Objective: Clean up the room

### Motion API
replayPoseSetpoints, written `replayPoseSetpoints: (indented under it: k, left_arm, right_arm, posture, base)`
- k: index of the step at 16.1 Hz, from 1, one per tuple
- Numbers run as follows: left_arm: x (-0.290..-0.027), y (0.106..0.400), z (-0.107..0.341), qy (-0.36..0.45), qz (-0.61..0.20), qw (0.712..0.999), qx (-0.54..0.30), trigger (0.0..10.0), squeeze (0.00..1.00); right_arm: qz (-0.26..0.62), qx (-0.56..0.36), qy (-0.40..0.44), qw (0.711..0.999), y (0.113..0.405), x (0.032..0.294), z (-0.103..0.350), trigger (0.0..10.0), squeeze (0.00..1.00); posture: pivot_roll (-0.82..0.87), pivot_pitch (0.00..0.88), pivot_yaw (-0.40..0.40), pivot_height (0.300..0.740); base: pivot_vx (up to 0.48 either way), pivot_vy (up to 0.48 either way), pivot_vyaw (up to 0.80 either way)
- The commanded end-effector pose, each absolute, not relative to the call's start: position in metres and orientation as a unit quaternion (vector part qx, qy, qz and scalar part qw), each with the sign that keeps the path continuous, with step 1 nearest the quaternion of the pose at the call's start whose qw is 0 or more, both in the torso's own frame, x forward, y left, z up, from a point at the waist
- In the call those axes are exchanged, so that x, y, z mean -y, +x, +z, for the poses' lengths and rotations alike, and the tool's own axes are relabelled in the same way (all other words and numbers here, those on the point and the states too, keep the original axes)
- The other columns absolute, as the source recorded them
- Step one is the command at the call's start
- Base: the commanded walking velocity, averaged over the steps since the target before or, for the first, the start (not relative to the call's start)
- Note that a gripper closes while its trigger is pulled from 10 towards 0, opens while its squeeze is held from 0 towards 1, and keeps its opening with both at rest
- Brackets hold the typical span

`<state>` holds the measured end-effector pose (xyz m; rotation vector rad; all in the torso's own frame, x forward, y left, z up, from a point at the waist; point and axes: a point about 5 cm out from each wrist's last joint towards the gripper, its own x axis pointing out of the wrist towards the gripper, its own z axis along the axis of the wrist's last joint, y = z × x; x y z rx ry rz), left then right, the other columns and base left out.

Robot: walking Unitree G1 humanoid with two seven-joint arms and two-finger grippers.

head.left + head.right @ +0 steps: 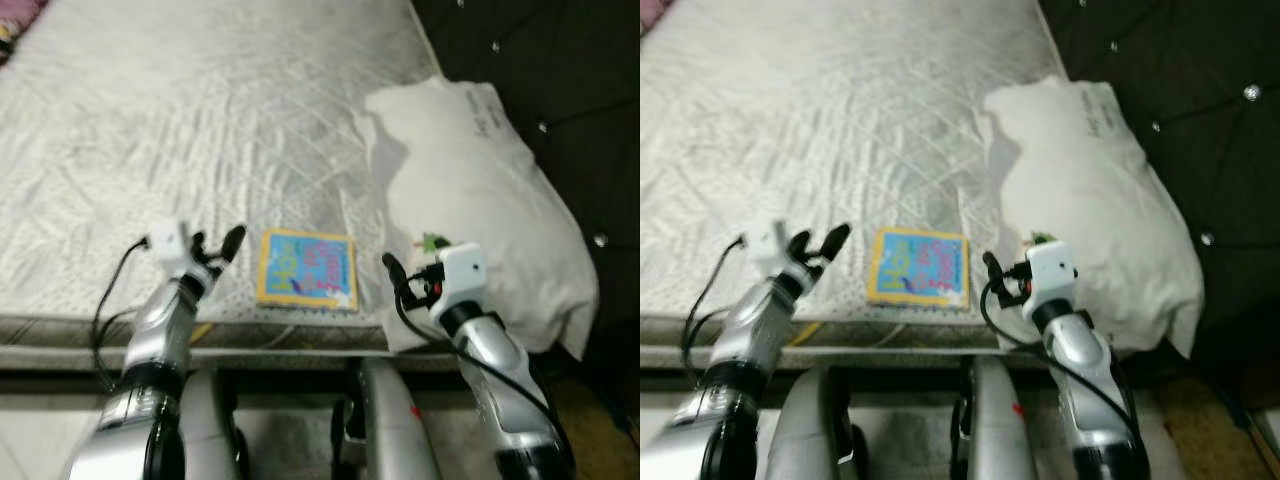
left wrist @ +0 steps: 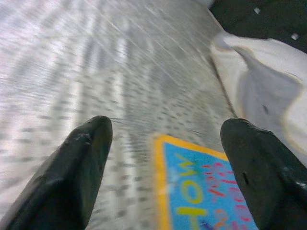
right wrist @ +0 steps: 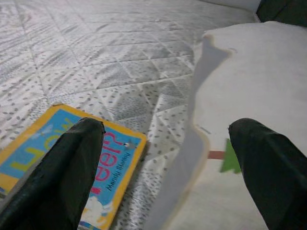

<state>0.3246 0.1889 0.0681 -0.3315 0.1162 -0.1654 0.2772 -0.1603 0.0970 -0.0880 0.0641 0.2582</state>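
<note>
Yellow-bordered blue picture book (image 1: 307, 269) is seen untouched on the grey quilted mattress (image 1: 200, 130), between the wide-open left end effector (image 1: 218, 247) and wide-open right end effector (image 3: 168, 158), beside a white pillow (image 1: 470, 190); tidying is judged barely begun.

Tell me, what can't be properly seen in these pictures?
- Colourful yellow-bordered picture book: title unreadable; motion blur in the left wrist view, black fingers covering it in the right wrist view.
- White pillow: small print too tiny.
- Pink thing at the top-left corner: cut off by the edge.
</note>
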Motion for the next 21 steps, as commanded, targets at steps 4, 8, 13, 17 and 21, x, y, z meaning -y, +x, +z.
replayPoseSetpoints:
  k: [4,8,13,17,21]
  left_arm:
    - [-0.200,0.302,0.079,-0.095,-0.063,0.993,-0.026,10.0,1.00]
    - [-0.191,0.299,0.087,-0.076,-0.079,0.994,-0.012,10.0,0.00]
    - [-0.196,0.283,0.080,-0.062,-0.076,0.994,-0.036,10.0,0.00]
    - [-0.205,0.280,0.085,-0.047,-0.069,0.996,-0.038,10.0,0.00]
    - [-0.202,0.275,0.083,-0.053,-0.070,0.995,-0.052,10.0,0.00]
  right_arm:
    - [0.067,-0.022,0.008,0.997,0.298,0.170,0.098,10.0,0.00]
    - [0.057,-0.005,0.047,0.997,0.303,0.170,0.102,10.0,0.00]
    - [0.056,-0.006,0.052,0.997,0.298,0.169,0.099,10.0,0.00]
    - [0.082,-0.008,0.040,0.996,0.305,0.160,0.099,10.0,0.00]
    - [0.061,-0.008,0.042,0.997,0.310,0.170,0.102,10.0,0.00]
  posture:
    - [0.00,0.000,-0.022,0.591]
    - [0.01,0.000,-0.023,0.620]
    - [0.01,0.000,-0.051,0.673]
    - [0.03,0.000,-0.084,0.721]
    - [0.02,0.010,-0.061,0.740]
  base:
    - [0.000,0.000,0.00]
    - [0.000,0.000,0.00]
    - [0.000,0.000,0.00]
    - [0.000,0.000,0.00]
    - [0.000,0.000,0.00]
